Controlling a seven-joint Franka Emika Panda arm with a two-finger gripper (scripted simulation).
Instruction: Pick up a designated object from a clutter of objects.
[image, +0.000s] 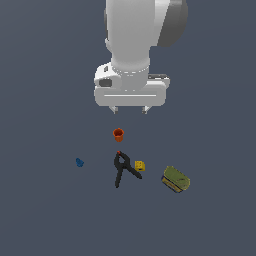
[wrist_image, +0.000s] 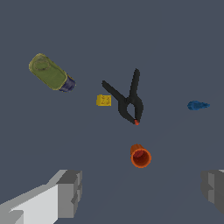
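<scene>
The black spring clamp (image: 122, 168) lies flat on the dark floor, its two handles splayed and its small red-orange tip pointing toward the orange cup (image: 118, 134). It also shows in the wrist view (wrist_image: 128, 99), with the cup (wrist_image: 140, 156) close to its tip. My gripper (image: 130, 109) hangs open and empty well above the floor, over the cup and apart from the clamp. In the wrist view my gripper (wrist_image: 142, 190) shows two grey fingers (wrist_image: 70, 192) spread wide.
A yellow block (image: 140, 165) sits close beside the clamp toward the exterior view's right. An olive-green box (image: 175, 179) lies farther to that side. A tiny blue piece (image: 79, 162) lies toward the exterior view's left.
</scene>
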